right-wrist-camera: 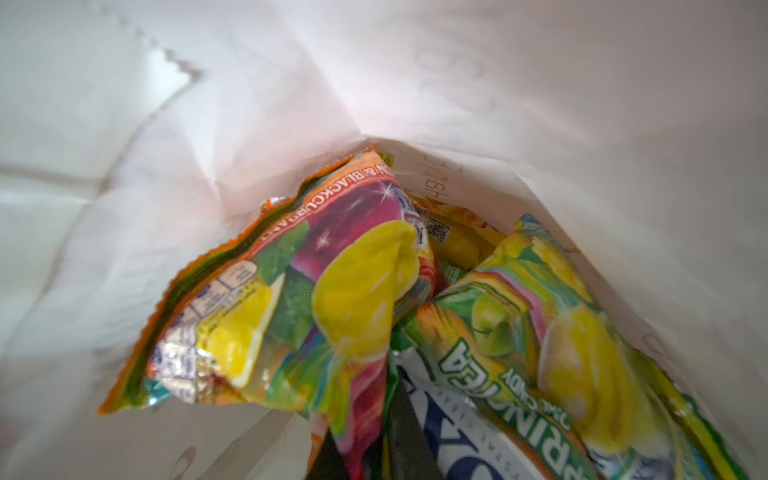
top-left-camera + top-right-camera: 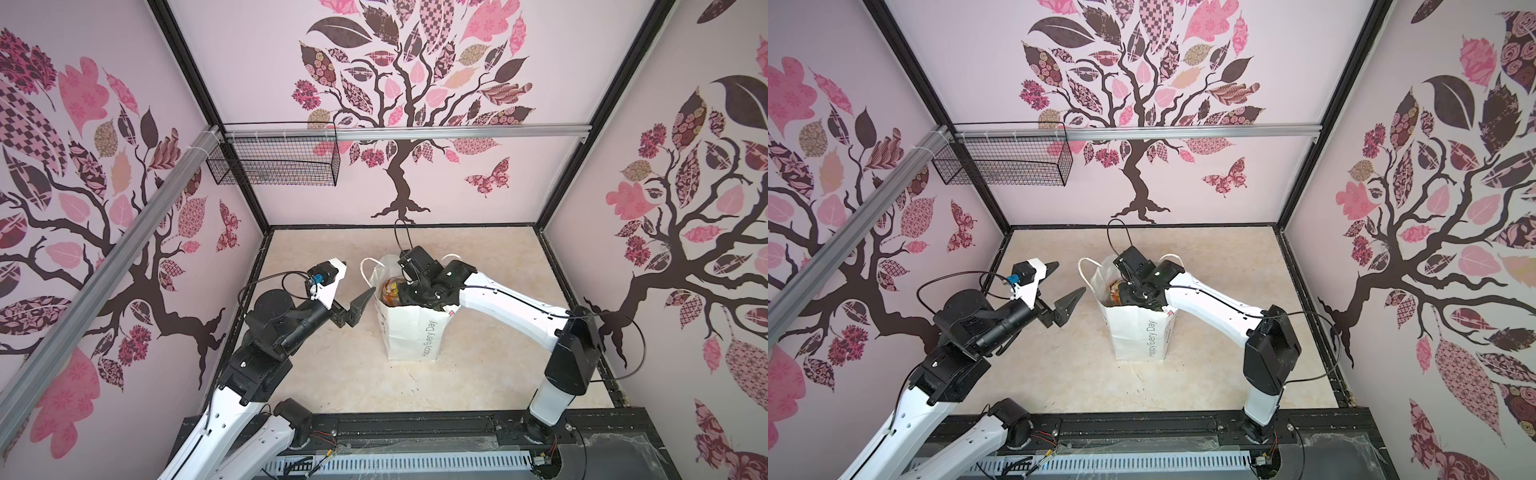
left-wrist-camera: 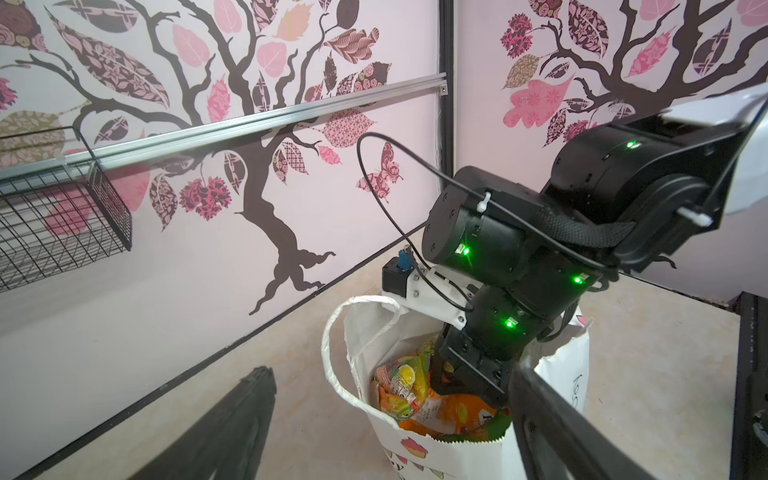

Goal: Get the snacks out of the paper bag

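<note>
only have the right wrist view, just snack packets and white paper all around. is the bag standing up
Observer: Yes, the paper bag stands upright on the table, mouth up.
Operator: where's the left gripper
Observer: The left gripper is open and holds nothing, left of the bag in both top views, apart from it.
Operator: anything out yet
Observer: No. The snack packets sit inside the bag; in both top views none lies on the table.

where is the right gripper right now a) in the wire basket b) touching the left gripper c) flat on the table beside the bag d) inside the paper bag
d, the right gripper reaches down through the open top of the paper bag, in among the snacks
</note>
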`<state>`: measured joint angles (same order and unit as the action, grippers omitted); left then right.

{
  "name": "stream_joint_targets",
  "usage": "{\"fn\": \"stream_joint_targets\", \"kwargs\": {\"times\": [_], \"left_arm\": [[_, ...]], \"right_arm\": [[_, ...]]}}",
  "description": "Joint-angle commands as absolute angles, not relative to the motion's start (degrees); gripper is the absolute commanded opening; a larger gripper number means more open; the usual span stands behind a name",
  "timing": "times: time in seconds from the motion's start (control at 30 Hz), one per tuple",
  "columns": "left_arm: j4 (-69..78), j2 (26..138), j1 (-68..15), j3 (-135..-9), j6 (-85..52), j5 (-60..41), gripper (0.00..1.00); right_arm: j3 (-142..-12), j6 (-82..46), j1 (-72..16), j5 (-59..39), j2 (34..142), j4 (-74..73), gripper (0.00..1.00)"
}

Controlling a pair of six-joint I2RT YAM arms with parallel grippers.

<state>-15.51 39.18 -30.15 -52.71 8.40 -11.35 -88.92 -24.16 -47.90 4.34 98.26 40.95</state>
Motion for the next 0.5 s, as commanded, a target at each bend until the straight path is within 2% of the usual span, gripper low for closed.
{"fn": "stream_joint_targets", "kwargs": {"times": [0.0,0.47], "left_arm": [[-14.1,38.5,-30.3,-51.4,8.4,-10.8,0.93],[-14.0,38.2,-30.3,-51.3,8.4,-9.9,0.96]], "right_arm": [[-89.1,-23.9,-47.9,5.7,92.1,39.0,0.03],[-91.1,-23.9,-47.9,7.4,85.0,37.2,0.00]]}}
